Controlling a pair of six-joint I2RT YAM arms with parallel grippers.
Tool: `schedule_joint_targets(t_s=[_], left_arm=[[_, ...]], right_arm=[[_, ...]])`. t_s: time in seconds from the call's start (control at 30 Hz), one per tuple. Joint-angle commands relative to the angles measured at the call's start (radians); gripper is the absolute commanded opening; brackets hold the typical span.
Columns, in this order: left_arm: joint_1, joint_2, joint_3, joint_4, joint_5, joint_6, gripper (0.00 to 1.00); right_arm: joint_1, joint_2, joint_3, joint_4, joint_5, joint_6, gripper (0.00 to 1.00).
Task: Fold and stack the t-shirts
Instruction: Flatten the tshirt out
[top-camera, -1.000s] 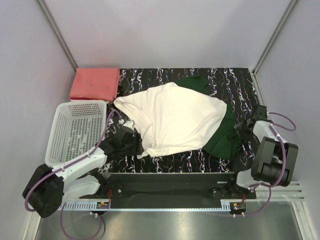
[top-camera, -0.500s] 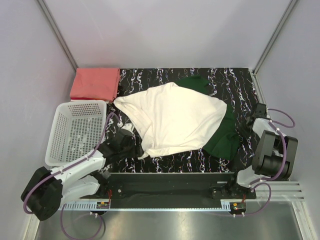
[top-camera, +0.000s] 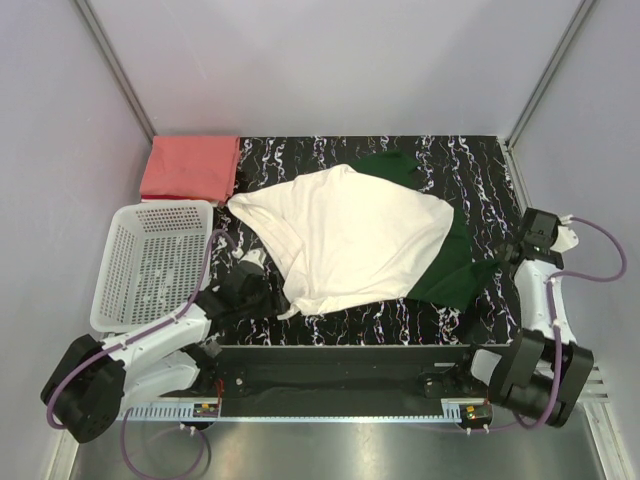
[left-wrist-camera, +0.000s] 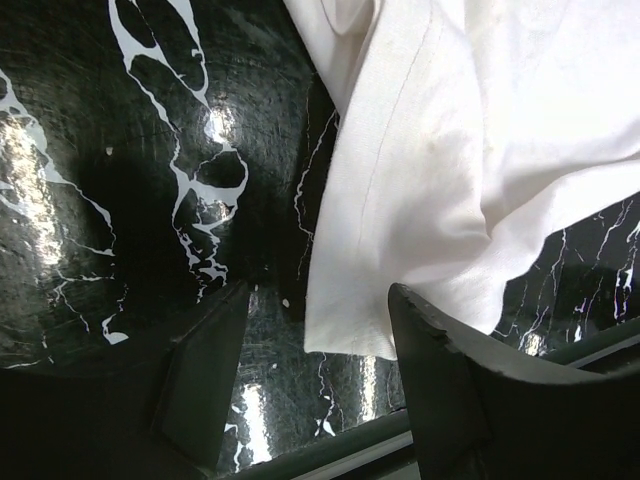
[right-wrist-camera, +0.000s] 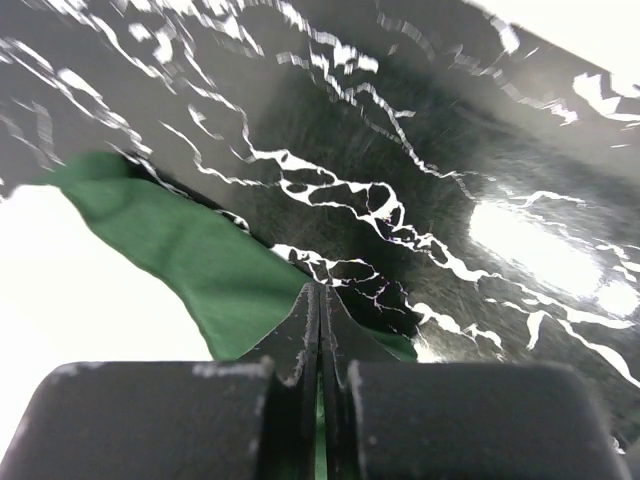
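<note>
A cream-white t-shirt (top-camera: 350, 235) lies crumpled across the black marbled table, with dark green parts showing at its back and right. My right gripper (top-camera: 512, 256) (right-wrist-camera: 320, 300) is shut on the green cloth (right-wrist-camera: 190, 260) at the shirt's right side, which is drawn out to a point (top-camera: 470, 272). My left gripper (top-camera: 262, 290) (left-wrist-camera: 320, 300) is open low over the table, its fingers either side of the shirt's near-left white hem corner (left-wrist-camera: 350, 330). A plain salmon-red t-shirt (top-camera: 190, 167) lies folded at the back left.
A white mesh basket (top-camera: 150, 262) stands at the left, just beside my left arm. Grey walls close in the left, back and right sides. A black rail (top-camera: 340, 355) runs along the table's near edge.
My right gripper has closed on the green cloth and moved right, pulling it out to a point; that arm has swung outward. My left gripper has shifted slightly nearer the white hem corner, still open.
</note>
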Motion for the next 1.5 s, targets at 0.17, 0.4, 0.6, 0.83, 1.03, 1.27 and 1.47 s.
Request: schedule_joint_targets(t_s=[0.17,0.4,0.6,0.83,1.03,1.27,1.47], left_arm=[[-0.05,-0.132,0.038,-0.142,-0.074,0.005,0.66],[-0.067,-0.198,-0.04,-0.145,-0.072,-0.093,0.64],[-0.064,-0.143,-0.06,-0.026,-0.057,-0.164,0.66],[-0.007,-0.162,-0.08,0.0,-0.003,-0.383,0.65],[-0.004,-0.193,-0.002,-0.105,0.055,-0.597,0.68],[-0.011,-0.222,0.098,-0.413,-0.085,-0.762,0.67],[-0.011,-0.179,0.082,-0.42,-0.066,-0.913,0.64]], right_arm=[[-0.006,-0.254,-0.023,-0.143,0.125,0.126,0.0],[-0.006,-0.44,-0.094,-0.174,0.142,0.206,0.0],[-0.006,-0.423,-0.098,-0.143,0.058,0.186,0.0],[-0.006,-0.426,-0.109,-0.126,0.01,0.157,0.0],[-0.006,-0.451,-0.101,-0.125,0.021,0.14,0.0],[-0.006,-0.464,-0.101,-0.122,0.021,0.124,0.0],[-0.004,-0.474,-0.106,-0.12,0.007,0.114,0.0]])
